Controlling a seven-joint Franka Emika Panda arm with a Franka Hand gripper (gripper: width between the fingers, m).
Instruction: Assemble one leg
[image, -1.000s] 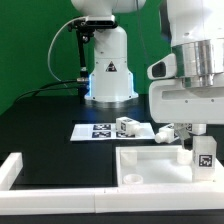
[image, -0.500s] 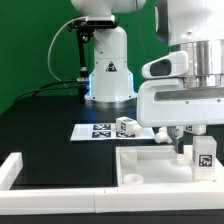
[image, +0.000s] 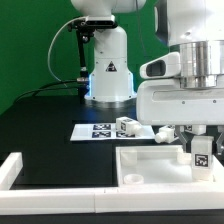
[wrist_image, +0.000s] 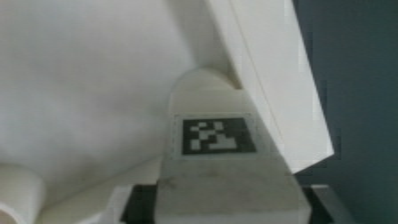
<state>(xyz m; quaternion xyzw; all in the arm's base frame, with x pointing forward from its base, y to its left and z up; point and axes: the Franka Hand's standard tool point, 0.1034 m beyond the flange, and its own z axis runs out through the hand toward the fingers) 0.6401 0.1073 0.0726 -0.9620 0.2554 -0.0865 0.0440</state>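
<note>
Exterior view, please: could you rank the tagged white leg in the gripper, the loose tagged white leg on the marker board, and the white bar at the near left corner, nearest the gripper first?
From the gripper:
1. Held tagged white leg, between the fingers, over the white square panel.
2. Loose tagged white leg, on the marker board, toward the view's left.
3. White bar, far left corner.

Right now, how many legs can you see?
3: one leg in the claw over the panel, two legs near the marker board. Others may be hidden.
</note>
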